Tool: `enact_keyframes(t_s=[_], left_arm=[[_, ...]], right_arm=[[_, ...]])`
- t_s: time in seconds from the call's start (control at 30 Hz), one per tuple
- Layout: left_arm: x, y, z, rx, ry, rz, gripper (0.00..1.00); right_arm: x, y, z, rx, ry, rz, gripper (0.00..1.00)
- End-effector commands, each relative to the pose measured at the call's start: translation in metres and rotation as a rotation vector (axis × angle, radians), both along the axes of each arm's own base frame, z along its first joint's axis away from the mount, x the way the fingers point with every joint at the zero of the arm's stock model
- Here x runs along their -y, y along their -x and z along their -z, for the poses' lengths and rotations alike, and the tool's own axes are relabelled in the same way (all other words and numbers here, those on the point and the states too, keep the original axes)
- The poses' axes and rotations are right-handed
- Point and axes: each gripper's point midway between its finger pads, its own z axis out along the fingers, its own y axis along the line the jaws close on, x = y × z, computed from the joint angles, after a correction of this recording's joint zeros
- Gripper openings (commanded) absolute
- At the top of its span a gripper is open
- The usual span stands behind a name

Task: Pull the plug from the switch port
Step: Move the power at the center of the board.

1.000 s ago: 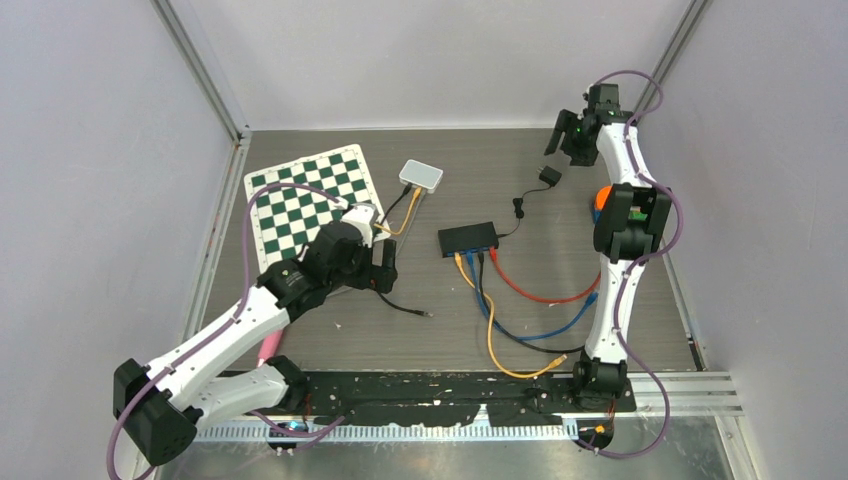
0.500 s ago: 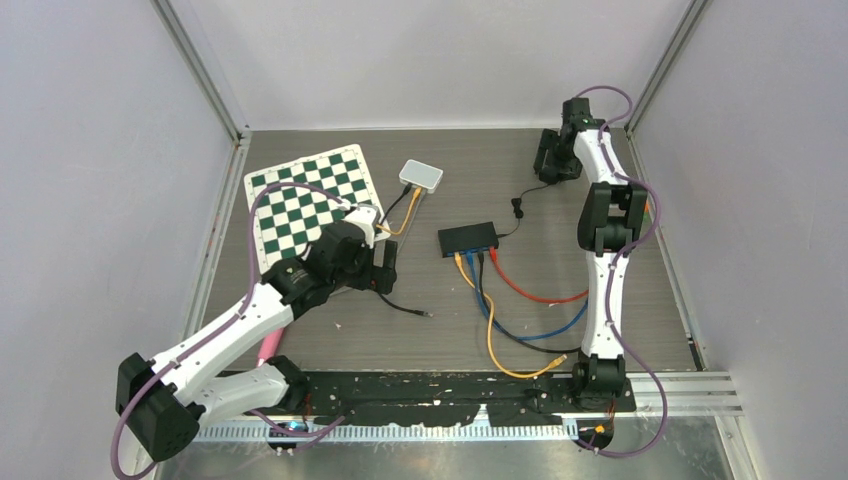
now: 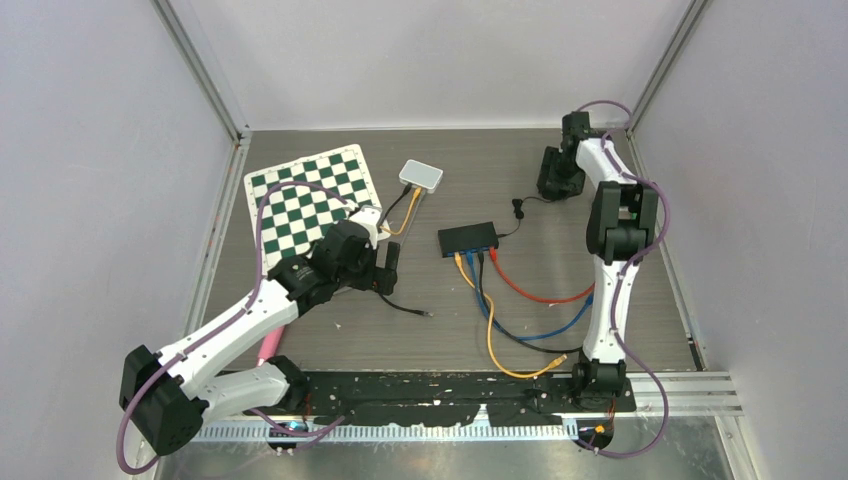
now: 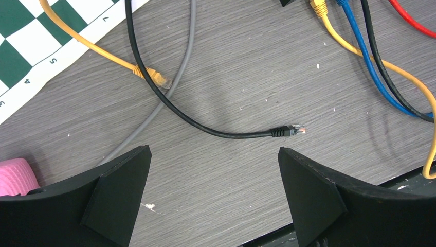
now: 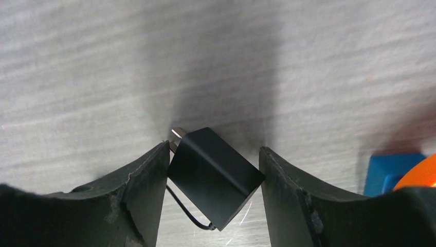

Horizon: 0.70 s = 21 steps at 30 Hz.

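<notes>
Small, stiff plugs (image 3: 475, 256) are seated in the switch (image 3: 467, 237), mid-way across the surface (image 3: 420, 340).
They are likely best pinched by the hard shell, not the limp cable (image 3: 492, 335); the left claw (image 4: 213, 154) is spread wide, empty; the right claw (image 5: 214, 149) is set around an adapter (image 5: 213, 177), grip uncertain.

Blk switch (image 3: 468, 237), 4 cables (image 3: 480, 262) plugged near side

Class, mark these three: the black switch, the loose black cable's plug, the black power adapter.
black switch (image 3: 468, 238): top view, middle of its top face.
loose black cable's plug (image 4: 288, 130): left wrist view, the plug body.
black power adapter (image 5: 216, 172): right wrist view, centre of its face.
</notes>
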Motion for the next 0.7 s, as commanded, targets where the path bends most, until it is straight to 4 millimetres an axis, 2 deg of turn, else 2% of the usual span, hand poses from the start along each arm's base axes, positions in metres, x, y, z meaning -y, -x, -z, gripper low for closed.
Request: enact_keyframes(t_s=[0.0,0.03,0.1,0.13,0.17,0.23,0.27,0.3,0.43,0.57,0.67], left_arm=[[0.009,-0.008,-0.017,0.032,0.038,0.011,0.99],[0.009,-0.008,-0.017,0.031,0.041,0.01,0.99],[0.01,-0.009,-0.017,0.03,0.047,0.008,0.99],[0.011,-0.008,-0.016,0.026,0.048,0.008,0.99],[0.011,-0.008,-0.016,0.024,0.047,0.006,0.99],[0.011,-0.008,-0.014,0.02,0.051,0.007,0.99],[0.012,-0.008,-0.013,0.019,0.054,0.01,0.99],[0.013,-0.008,-0.013,0.016,0.052,0.011,0.99],[0.016,-0.009,-0.011,0.008,0.058,0.016,0.99],[0.021,-0.012,-0.014,0.004,0.066,0.024,0.99],[0.023,-0.011,-0.016,0.003,0.072,0.032,0.99]], right_arm=[[-0.021,0.041,-0.033,0.049,-0.101,-0.009,0.5],[-0.024,0.043,-0.035,0.079,-0.118,0.0,0.5],[-0.033,0.066,-0.037,0.109,-0.171,0.022,0.51],[-0.036,0.083,-0.035,0.117,-0.189,0.04,0.51],[-0.036,0.091,-0.034,0.12,-0.194,0.05,0.51],[-0.039,0.127,-0.029,0.118,-0.213,0.075,0.52],[-0.04,0.132,-0.029,0.131,-0.212,0.074,0.52],[-0.039,0.15,-0.025,0.125,-0.203,0.083,0.53],[-0.043,0.19,-0.018,0.112,-0.212,0.075,0.55],[-0.038,0.215,-0.015,0.111,-0.178,0.084,0.62],[-0.033,0.219,-0.024,0.127,-0.15,0.077,0.65]])
